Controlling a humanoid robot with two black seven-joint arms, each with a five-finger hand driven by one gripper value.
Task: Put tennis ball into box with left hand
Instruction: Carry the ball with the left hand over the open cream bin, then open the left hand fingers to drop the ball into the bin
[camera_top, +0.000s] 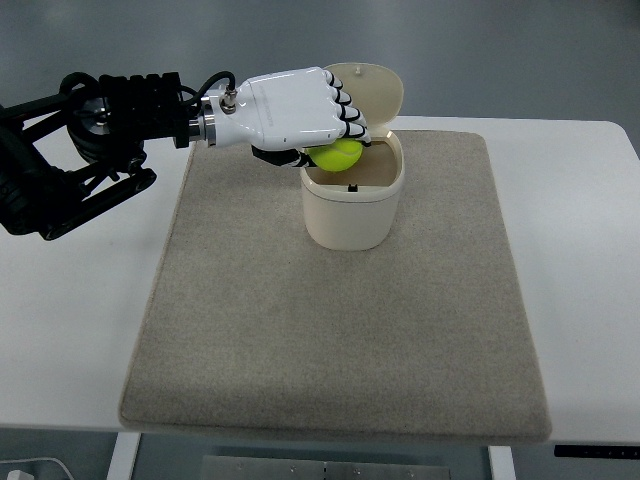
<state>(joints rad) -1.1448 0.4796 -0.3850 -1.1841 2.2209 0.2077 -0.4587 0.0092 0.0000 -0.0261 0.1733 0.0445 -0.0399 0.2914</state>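
Box (353, 205): cream, lid flipped up at 12 o'clock, standing on a beige mat (335, 330) over the white tabletop (70, 330). Tennis ball (338, 155): yellow-green, over the box's 10 o'clock rim, clasped in the left hand (300, 110)'s curled fingers.

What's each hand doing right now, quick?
Left hand: fingers shut on the tennis ball, held over the open box.
Right hand: not in view.
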